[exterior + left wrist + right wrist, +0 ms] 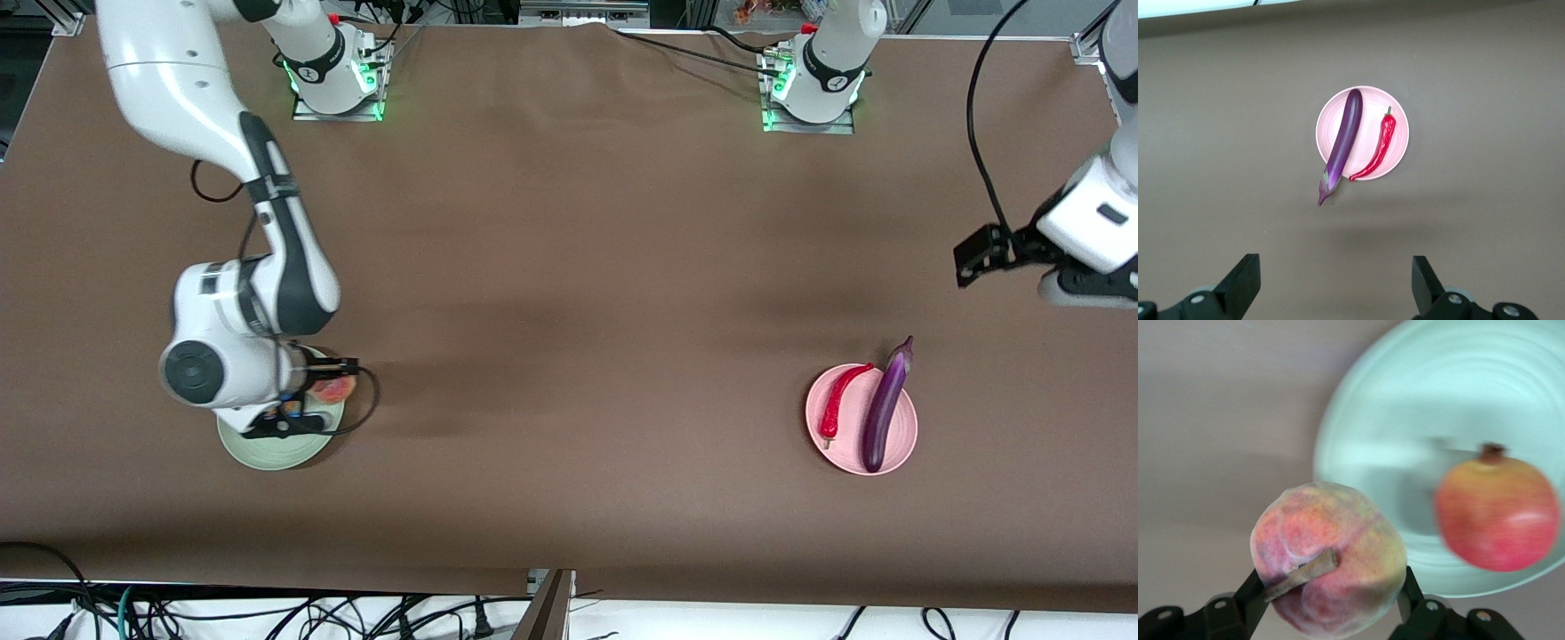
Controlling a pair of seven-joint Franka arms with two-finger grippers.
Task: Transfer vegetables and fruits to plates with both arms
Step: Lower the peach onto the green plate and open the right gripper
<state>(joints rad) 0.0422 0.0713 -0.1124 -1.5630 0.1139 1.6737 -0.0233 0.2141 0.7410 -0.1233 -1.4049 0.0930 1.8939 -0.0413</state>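
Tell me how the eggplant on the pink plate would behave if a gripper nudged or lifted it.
The eggplant is long and round-bodied, so a sideways nudge would probably roll it toward the chili. Its glossy skin looks slippery for fingers. Its stem end overhangs the pink plate rim, so a grip off its middle might tip it.

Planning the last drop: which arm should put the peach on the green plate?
Right. The right hand grips the peach at the green plate. The left hand is open, high above the pink plate.
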